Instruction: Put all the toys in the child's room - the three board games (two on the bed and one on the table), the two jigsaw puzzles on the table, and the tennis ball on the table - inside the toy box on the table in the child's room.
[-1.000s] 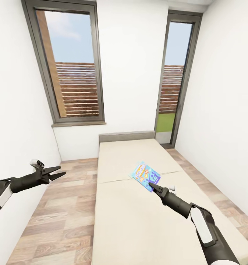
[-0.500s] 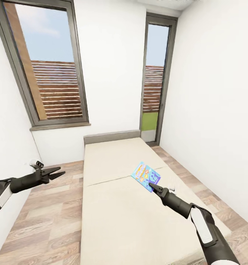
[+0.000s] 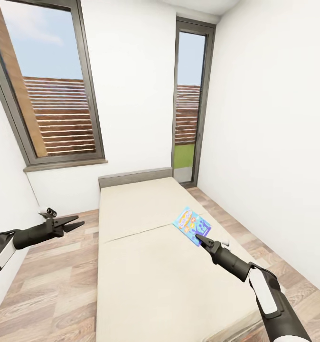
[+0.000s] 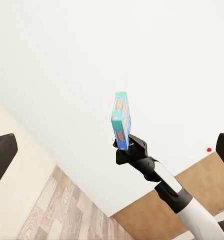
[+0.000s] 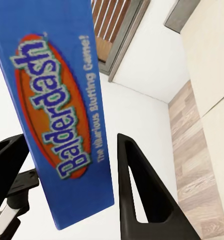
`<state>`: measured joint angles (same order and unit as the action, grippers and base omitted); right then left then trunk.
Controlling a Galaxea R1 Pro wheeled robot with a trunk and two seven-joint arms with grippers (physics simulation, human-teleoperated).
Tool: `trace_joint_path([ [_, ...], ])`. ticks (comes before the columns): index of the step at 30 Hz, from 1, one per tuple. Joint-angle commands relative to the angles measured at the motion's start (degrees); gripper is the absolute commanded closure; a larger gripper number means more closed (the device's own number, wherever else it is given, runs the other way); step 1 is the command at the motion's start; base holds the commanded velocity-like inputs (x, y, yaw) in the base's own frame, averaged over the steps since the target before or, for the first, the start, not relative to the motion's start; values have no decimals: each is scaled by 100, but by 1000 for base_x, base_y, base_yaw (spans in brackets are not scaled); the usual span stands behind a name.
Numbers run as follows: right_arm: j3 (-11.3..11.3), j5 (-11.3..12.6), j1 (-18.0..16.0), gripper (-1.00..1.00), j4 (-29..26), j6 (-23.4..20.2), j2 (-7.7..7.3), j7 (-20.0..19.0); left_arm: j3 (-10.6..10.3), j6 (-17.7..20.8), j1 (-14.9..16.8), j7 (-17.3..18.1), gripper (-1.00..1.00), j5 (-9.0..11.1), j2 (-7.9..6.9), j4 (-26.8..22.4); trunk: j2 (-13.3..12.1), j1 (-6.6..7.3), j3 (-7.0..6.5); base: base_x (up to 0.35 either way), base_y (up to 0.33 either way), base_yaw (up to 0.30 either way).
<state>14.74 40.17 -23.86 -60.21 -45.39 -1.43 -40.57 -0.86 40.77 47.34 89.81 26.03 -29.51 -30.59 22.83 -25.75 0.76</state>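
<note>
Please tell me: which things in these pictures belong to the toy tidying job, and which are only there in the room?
For the job:
- Balderdash board game, held by right gripper
- bed

Only around:
- left gripper, open, holding nothing
- windows
- wooden floor

White walls (image 3: pixel 269 109); wood-plank floor (image 3: pixel 51 280). Cream bed (image 3: pixel 150 266) against far wall. Large window (image 3: pixel 55 95), narrow glass door (image 3: pixel 187 104); daylight, slatted fence outside.
</note>
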Motion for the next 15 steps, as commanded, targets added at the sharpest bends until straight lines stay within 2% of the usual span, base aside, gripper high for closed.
trace_joint_path([
  [1,9,9,-4,100,1,-32,1,-12,-10,61,3,19,-100,8,-2,1,9,-3,8,0,0,-4],
  [8,11,8,-4,100,6,-32,2,-84,-4,63,3,19,-100,8,-2,1,9,-3,8,0,0,-10],
  [15,13,8,-4,100,24,-36,-1,-97,-2,33,4,19,-100,15,-2,1,9,-3,8,0,0,-222],
])
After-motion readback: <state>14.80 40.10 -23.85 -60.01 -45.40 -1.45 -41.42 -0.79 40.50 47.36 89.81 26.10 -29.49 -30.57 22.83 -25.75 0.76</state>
